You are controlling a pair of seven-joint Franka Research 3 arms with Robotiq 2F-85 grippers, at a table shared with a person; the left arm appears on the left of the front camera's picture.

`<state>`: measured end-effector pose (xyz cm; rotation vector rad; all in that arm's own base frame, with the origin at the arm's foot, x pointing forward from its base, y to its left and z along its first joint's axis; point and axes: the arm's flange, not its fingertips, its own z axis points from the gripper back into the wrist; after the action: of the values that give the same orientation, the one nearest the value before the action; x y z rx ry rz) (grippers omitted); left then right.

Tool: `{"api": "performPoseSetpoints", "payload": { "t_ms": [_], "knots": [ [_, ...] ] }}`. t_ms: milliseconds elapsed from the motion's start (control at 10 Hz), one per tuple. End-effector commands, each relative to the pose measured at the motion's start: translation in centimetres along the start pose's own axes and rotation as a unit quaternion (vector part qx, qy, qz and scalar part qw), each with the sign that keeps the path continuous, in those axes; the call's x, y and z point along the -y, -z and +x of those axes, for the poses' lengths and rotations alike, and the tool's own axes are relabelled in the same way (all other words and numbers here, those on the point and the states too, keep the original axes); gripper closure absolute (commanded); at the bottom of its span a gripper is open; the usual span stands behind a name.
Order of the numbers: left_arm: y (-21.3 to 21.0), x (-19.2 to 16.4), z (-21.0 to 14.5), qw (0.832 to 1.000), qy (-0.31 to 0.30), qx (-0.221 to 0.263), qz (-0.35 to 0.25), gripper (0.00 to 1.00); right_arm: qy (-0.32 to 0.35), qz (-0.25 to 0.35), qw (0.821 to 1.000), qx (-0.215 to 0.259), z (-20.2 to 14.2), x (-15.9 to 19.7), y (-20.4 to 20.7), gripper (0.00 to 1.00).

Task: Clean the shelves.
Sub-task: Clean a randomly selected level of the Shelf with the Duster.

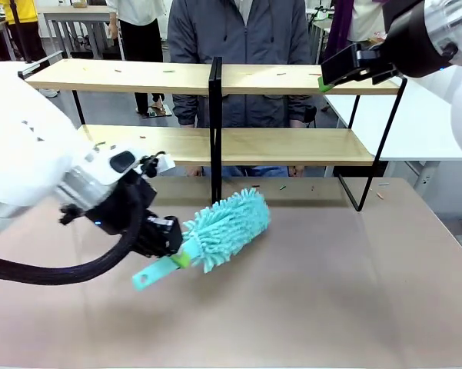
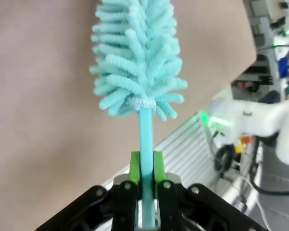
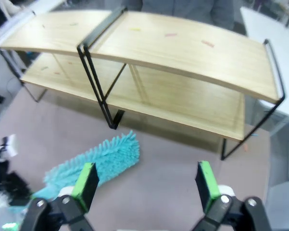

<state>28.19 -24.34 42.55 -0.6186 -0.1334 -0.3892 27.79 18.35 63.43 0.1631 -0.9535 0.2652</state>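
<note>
Though spread, right fingers (image 3: 86, 183) near shelves (image 3: 182, 48) with scraps (image 3: 207, 44); left fingers (image 2: 134, 168) tight around duster handle (image 2: 145, 130).

Person (image 1: 238, 38) in grey jacket; white table (image 1: 423, 123)

Duster (image 2: 134, 62): head tip cut off at the 12 o'clock edge in the left wrist view; handle end sticking out past the left gripper (image 2: 146, 167) pads. Shelves (image 1: 292, 146): coloured specks (image 3: 207, 43) on the boards, too small to identify.

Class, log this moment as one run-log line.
left hand: shut on duster | duster: over table, short of shelves | right hand: open, by upper shelf | shelves: small scraps on boards
</note>
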Motion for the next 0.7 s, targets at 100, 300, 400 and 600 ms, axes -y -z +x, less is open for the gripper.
{"api": "performPoseSetpoints", "payload": {
  "t_ms": [100, 300, 400, 600],
  "knots": [
    [3.7, 0.4, 4.2, 0.997, -0.035, 0.066, 0.008, 0.87, 0.001, 0.002, 1.0, -0.001, 0.1, 0.0, 0.0, 0.0],
    [2.3, 0.3, 2.5, 0.999, -0.01, 0.044, 0.007, 0.87, 0.001, 0.002, 1.0, -0.001, 0.1, 0.0, 0.0, 0.0],
    [2.3, 0.3, 2.5, 0.999, -0.01, 0.044, 0.007, 0.87, 0.001, 0.002, 1.0, -0.001, 0.1, 0.0, 0.0, 0.0],
    [3.9, -0.3, 3.6, 0.999, -0.026, 0.045, 0.016, 0.87, 0.001, 0.002, 1.0, -0.001, 0.1, 0.0, 0.0, 0.0]
  ]
}}
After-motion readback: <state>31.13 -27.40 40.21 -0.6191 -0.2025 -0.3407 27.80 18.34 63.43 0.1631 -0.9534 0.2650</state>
